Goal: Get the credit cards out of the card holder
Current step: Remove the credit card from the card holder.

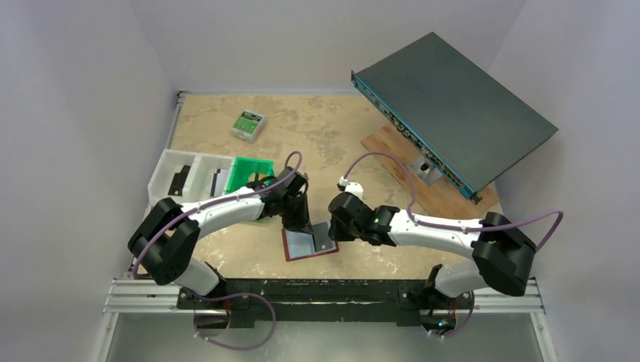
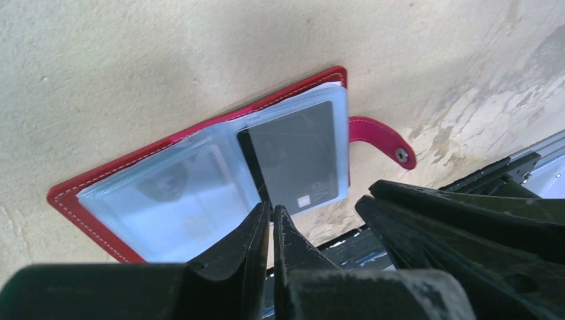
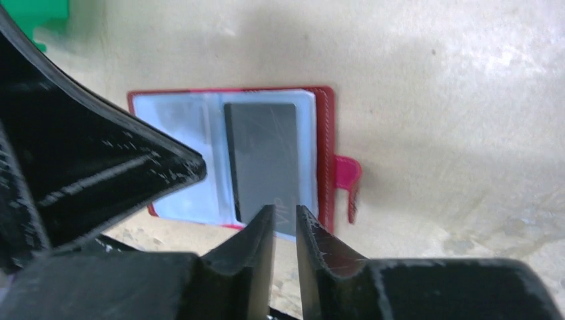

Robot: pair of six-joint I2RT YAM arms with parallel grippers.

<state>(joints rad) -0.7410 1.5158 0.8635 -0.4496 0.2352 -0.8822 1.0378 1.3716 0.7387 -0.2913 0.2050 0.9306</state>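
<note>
The red card holder (image 1: 290,250) lies open on the table between my arms, pale pockets up, and also shows in the left wrist view (image 2: 73,193) and the right wrist view (image 3: 324,133). A dark grey credit card (image 2: 293,157) marked VIP sits in its right half, partly slid out of the pocket (image 3: 263,153). The snap tab (image 2: 383,137) sticks out at the right. My left gripper (image 2: 272,210) is shut and empty, its tips at the holder's near edge by the fold. My right gripper (image 3: 285,213) has a narrow gap, tips just over the card's near end, holding nothing.
A green bin (image 1: 249,172) and a white tray (image 1: 181,175) stand behind the left arm. A small green-and-white box (image 1: 248,124) lies at the back. A dark flat device (image 1: 453,105) leans on a wooden board (image 1: 392,147) at the right.
</note>
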